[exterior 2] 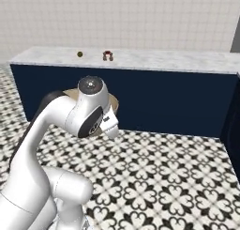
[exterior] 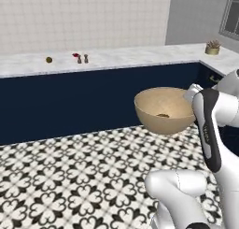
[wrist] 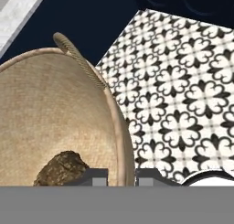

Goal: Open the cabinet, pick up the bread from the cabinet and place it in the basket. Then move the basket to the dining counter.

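Observation:
The round tan basket (exterior: 161,106) hangs in the air over the patterned floor, in front of the dining counter (exterior: 116,57). My gripper (wrist: 122,175) is shut on its rim, one finger inside the wall and one outside. The bread (wrist: 61,168), a small dark-brown lumpy roll, lies at the bottom of the basket (wrist: 50,113) and also shows as a dark spot, the bread (exterior: 163,115). A rope loop (wrist: 80,58) stands on the rim. In the right base view my arm hides most of the basket (exterior 2: 114,102). The cabinet is out of view.
On the dining counter (exterior 2: 154,60) lie a brown ball (exterior: 49,60) and two brown shakers (exterior: 82,59); a potted plant (exterior: 213,47) stands at its right corner. Its dark navy front (exterior: 70,102) rises ahead. Black-and-white tiled floor (exterior: 70,176) spreads below.

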Tool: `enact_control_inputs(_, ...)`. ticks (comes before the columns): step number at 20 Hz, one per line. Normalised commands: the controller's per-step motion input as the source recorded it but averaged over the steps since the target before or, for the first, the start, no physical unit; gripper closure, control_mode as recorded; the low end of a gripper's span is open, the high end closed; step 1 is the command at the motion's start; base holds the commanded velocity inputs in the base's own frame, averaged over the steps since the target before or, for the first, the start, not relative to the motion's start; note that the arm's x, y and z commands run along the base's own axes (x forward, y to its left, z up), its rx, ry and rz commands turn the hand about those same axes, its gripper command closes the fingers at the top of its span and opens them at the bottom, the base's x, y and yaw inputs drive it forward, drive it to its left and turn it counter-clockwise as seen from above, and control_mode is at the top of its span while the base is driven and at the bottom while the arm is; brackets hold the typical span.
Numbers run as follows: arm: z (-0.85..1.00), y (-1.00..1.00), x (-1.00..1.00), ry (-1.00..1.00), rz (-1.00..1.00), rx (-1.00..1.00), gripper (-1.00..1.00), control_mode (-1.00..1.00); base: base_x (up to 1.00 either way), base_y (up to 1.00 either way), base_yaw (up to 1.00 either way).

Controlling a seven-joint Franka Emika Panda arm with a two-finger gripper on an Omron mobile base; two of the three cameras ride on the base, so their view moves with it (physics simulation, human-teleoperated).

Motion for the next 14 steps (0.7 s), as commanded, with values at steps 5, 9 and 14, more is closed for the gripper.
enact_control_inputs(5, 0.0, 0.0, 0.0, 0.0, 0.0, 0.0, 1.0, 1.0, 1.0, -0.05, -0.09)
enact_control_inputs(9, 0.0, 0.0, 0.0, 0.0, 0.0, 0.0, 1.0, 1.0, 1.0, -0.44, -0.14)
enact_control_inputs(14, 0.0, 0.0, 0.0, 0.0, 0.0, 0.0, 1.0, 1.0, 1.0, -0.65, -0.05)
